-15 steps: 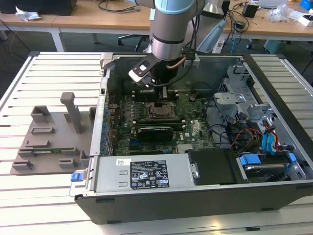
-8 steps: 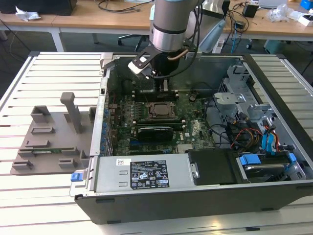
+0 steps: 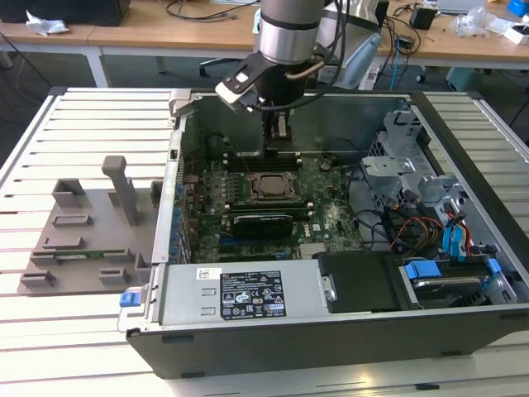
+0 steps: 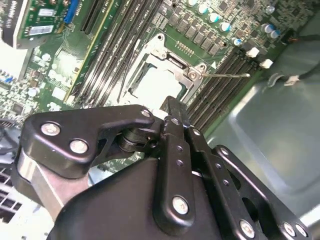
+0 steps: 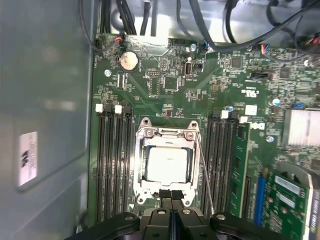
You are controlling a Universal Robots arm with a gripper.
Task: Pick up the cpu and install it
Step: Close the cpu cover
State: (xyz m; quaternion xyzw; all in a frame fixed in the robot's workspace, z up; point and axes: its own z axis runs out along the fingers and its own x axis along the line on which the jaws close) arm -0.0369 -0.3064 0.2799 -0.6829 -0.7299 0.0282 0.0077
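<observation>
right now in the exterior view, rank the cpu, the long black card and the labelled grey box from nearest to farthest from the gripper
Measured from the gripper:
1. cpu, in the socket on the board, just camera-side of the gripper.
2. long black card, next to the socket on its camera side.
3. labelled grey box, along the case's camera-side wall.

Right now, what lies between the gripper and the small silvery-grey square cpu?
In the first wrist view, the rim of the silver metal socket frame lies between gripper and cpu.
</observation>
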